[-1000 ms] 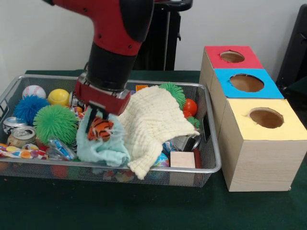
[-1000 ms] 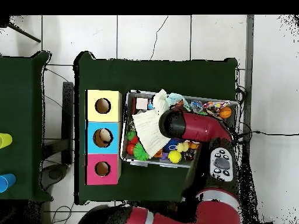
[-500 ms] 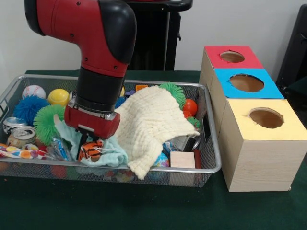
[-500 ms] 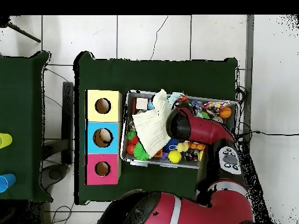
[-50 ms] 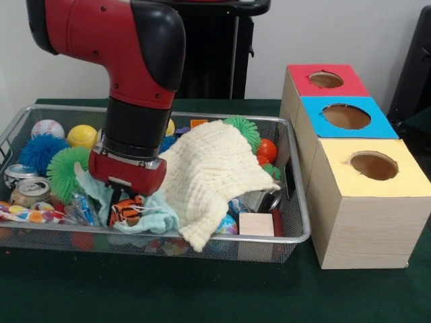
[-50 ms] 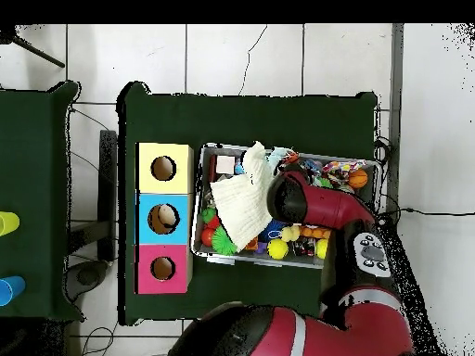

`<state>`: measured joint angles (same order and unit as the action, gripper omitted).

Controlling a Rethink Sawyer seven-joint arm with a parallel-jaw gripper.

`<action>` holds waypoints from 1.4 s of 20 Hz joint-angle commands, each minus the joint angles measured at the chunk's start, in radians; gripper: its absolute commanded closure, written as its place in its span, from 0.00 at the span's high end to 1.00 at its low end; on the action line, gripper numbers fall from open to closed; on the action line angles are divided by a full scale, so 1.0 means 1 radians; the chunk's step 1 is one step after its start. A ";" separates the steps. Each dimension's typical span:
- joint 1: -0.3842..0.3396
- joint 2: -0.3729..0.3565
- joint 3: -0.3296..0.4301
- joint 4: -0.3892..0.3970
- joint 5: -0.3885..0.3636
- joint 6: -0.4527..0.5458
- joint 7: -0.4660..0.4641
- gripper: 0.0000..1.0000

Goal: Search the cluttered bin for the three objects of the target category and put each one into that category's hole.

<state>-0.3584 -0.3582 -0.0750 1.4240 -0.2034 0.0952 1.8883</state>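
My gripper (image 5: 124, 200) is down in the wire bin (image 5: 202, 237), near its front left, shut on a small orange tiger-striped toy (image 5: 126, 210). The toy rests against a light blue cloth (image 5: 149, 220). A cream cloth (image 5: 209, 171) is draped over the bin's middle and hangs over the front rim, hiding what lies under it. To the right stand three boxes with holes in their tops: red (image 5: 326, 79), blue (image 5: 346, 116) and yellow (image 5: 374, 165). In the overhead view the toy shows beside the arm (image 6: 306, 202).
The bin's left side holds a baseball (image 5: 47, 128), a yellow ball (image 5: 82, 136), a blue spiky ball (image 5: 39, 152), a green spiky ball (image 5: 67, 172) and cans (image 5: 30, 191). A wooden block (image 5: 256, 224) and an orange ball (image 5: 267, 150) lie at the right.
The gripper has gone down and to the left with the tiger toy, from above the blue cloth to low in the bin. It has barely moved over the last half second.
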 commanded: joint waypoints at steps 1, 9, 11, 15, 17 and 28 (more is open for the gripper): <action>-0.010 0.065 0.147 -0.039 -0.019 0.111 0.004 1.00; 0.066 -0.017 0.056 -0.021 0.048 0.200 0.097 1.00; 0.078 -0.040 0.048 -0.022 0.070 0.279 0.100 1.00; 0.075 -0.084 0.075 -0.033 0.089 0.441 0.047 1.00; 0.064 -0.096 0.097 -0.036 0.089 0.458 0.026 1.00; 0.007 -0.070 0.199 -0.030 0.016 0.265 0.002 1.00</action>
<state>-0.3190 -0.4629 -0.0053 1.3949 -0.1636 0.4334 1.8883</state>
